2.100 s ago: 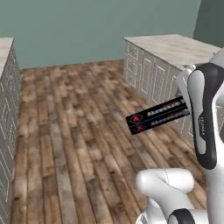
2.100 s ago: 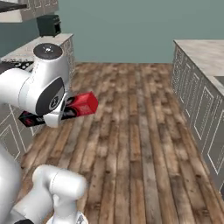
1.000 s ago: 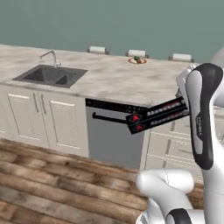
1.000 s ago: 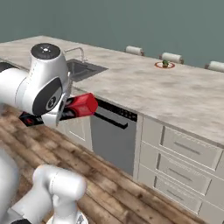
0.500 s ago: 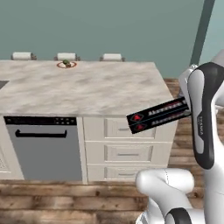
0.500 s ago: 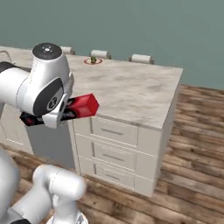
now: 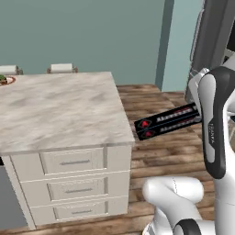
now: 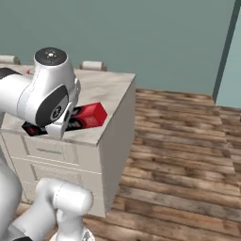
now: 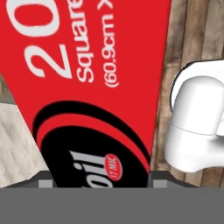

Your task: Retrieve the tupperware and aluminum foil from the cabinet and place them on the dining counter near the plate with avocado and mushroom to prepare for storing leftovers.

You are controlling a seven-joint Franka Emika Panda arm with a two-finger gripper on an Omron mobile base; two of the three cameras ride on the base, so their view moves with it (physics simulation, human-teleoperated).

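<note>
Red with black panels, the foil box (image 7: 168, 121) lies level, pinched in the hand (image 9: 101, 175), while the plate (image 7: 5, 81) sits at the marble table's (image 7: 59, 110) far edge (well apart).

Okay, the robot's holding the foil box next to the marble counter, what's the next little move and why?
Probably keep driving past the dining counter's right end, away from the plate. The aluminum foil is gripped by the gripper and hangs over the wooden floor off the counter's end, while the plate sits along the far edge.
</note>
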